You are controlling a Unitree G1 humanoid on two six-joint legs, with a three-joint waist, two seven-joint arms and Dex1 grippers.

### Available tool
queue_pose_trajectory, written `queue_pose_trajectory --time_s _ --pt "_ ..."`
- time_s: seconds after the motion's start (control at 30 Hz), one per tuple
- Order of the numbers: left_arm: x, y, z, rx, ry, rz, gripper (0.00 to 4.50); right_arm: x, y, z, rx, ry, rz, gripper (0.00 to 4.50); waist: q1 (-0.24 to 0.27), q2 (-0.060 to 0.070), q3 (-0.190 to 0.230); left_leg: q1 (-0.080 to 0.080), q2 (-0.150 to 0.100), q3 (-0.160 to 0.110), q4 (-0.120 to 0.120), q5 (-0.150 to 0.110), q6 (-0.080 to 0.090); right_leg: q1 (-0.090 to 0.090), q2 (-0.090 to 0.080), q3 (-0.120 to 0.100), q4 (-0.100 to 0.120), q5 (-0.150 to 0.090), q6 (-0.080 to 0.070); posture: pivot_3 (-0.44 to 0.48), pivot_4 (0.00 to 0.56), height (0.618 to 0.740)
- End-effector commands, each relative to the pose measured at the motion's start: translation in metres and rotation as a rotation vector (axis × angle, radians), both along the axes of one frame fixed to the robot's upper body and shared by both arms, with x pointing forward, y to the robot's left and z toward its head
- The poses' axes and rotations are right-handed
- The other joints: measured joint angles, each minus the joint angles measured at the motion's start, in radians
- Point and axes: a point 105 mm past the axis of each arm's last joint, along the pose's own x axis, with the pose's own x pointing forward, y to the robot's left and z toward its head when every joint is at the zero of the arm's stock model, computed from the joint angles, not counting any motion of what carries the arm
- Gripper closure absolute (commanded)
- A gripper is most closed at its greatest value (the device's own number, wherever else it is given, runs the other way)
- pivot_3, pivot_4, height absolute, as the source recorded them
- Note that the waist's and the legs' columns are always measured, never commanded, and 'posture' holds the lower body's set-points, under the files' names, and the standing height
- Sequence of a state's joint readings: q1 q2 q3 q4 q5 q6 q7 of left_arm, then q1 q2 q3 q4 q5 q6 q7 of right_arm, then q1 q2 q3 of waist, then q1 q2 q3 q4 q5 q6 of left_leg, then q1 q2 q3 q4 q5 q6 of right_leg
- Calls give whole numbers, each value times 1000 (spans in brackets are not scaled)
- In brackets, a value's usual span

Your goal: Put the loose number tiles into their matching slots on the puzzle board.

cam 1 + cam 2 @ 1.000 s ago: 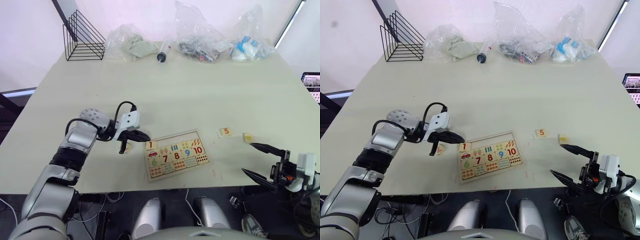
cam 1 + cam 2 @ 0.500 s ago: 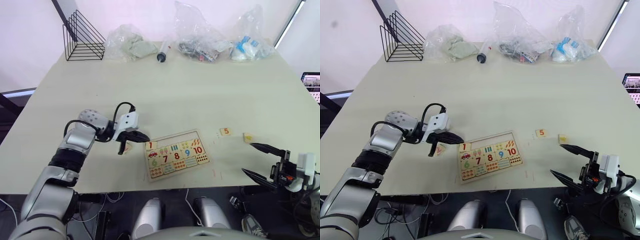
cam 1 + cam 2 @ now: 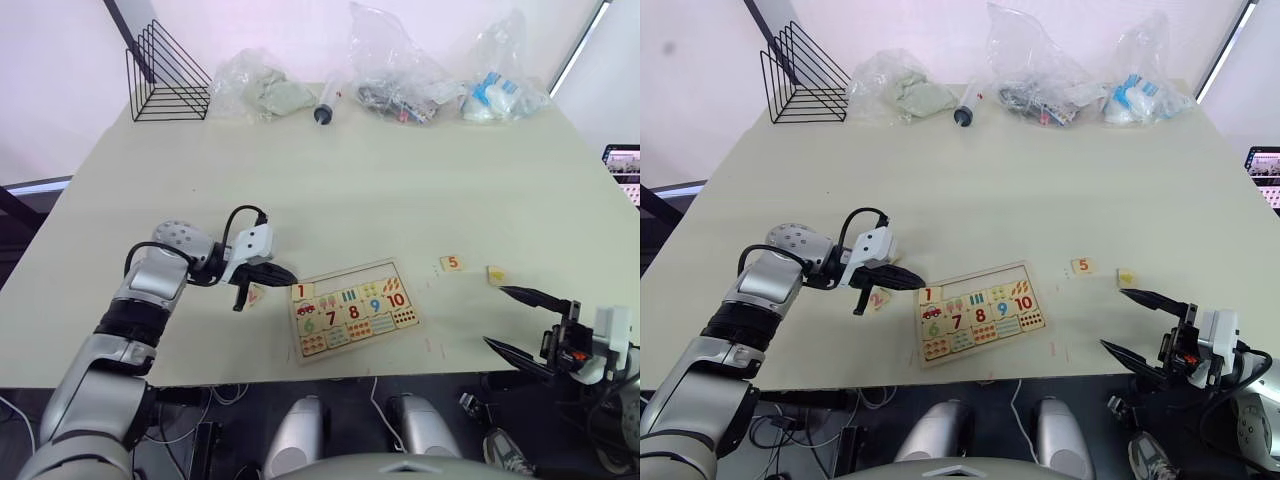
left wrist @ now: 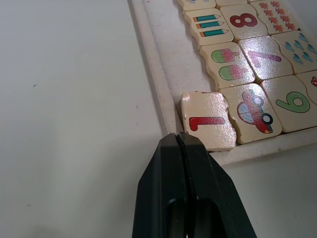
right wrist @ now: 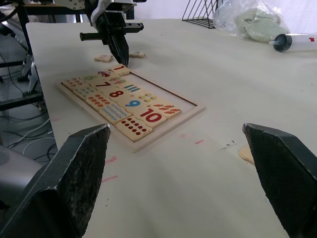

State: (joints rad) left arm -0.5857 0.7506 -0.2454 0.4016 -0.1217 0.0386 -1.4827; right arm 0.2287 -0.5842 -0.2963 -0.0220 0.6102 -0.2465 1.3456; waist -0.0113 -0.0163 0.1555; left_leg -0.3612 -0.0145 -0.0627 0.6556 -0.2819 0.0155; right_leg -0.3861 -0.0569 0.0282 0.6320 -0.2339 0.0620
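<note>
The puzzle board (image 3: 350, 271) lies near the table's front edge, its top row of slots (image 3: 350, 280) bare except at the left corner. There the red 1 tile (image 4: 208, 126) sits, its edge lapping the frame. My left gripper (image 4: 176, 137) is shut and empty, with its tip right by that tile. A pink-digit tile (image 3: 255, 294) lies on the table left of the board, below the left gripper (image 3: 285, 272). The orange 5 tile (image 3: 452, 263) and a yellow-digit tile (image 3: 496, 274) lie right of the board. My right gripper (image 3: 515, 322) hangs open and empty off the front right edge.
A black wire rack (image 3: 165, 80), three plastic bags (image 3: 400, 70) and a syringe (image 3: 325, 105) line the table's far edge. The right wrist view has two pale tiles (image 5: 103, 58) beyond the board.
My left gripper has drawn back slightly to the left, uncovering more of the pink-digit tile. The right arm and the other tiles have not moved.
</note>
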Motion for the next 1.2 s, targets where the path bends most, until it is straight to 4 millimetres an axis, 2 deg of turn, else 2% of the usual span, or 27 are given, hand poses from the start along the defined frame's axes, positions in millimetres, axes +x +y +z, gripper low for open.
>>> queue_pose_trajectory --time_s 0.03,1.2 --pt "0 -2 8 -25 -24 -15 4477 -1 -3 8 -8 -43 -8 0 0 0 0 0 0 0 0 0 0 0 0 0 0 0 0 0 150 740" --pt "-5 5 -2 5 -18 -30 4477 -1 -1 6 -4 -41 -6 0 0 0 0 0 0 0 0 0 0 0 0 0 0 0 0 0 150 740"
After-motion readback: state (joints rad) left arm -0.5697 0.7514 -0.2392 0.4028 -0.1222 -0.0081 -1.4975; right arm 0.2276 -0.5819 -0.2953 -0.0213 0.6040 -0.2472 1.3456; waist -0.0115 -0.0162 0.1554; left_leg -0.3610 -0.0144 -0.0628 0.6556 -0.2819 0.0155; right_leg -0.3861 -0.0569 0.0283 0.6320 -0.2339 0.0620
